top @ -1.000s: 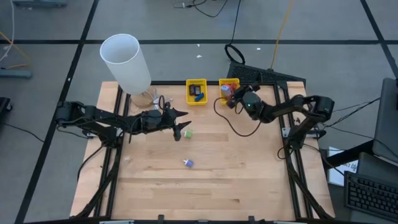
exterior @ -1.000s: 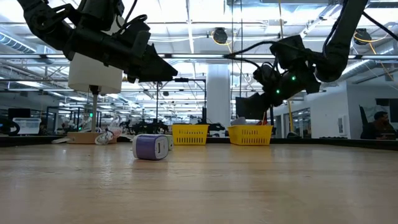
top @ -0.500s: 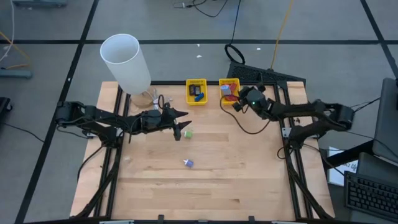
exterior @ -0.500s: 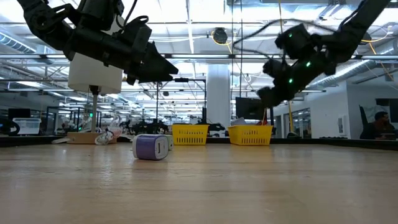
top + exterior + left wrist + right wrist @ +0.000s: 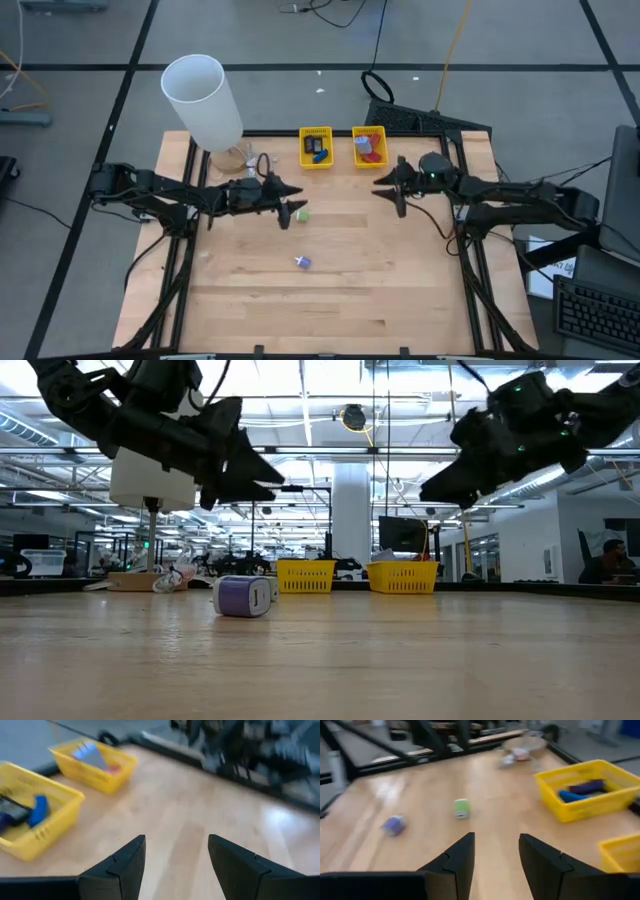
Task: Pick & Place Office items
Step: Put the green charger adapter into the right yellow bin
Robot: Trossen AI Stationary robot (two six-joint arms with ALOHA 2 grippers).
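Observation:
A small green item and a small purple-blue item lie on the wooden table; the right wrist view also shows the green item and the purple-blue one. My left gripper hovers open just left of the green item, with nothing between its fingers. My right gripper hangs open above the table right of centre, pointing toward the table's left, with nothing in it. Blue and black items lie in the left yellow basket. A red and a grey-blue item lie in the right basket.
A tall white cylinder stands at the table's far left corner, with small clutter at its foot. The two baskets sit at the far edge. Black frame rails run along the table's left and right sides. Bare wood lies toward the near edge.
My right gripper has drawn back from over the right basket toward the table's near side and has risen. It has tipped from pointing down into the basket to nearly level, facing the table's left. My left gripper has rolled a little in place.

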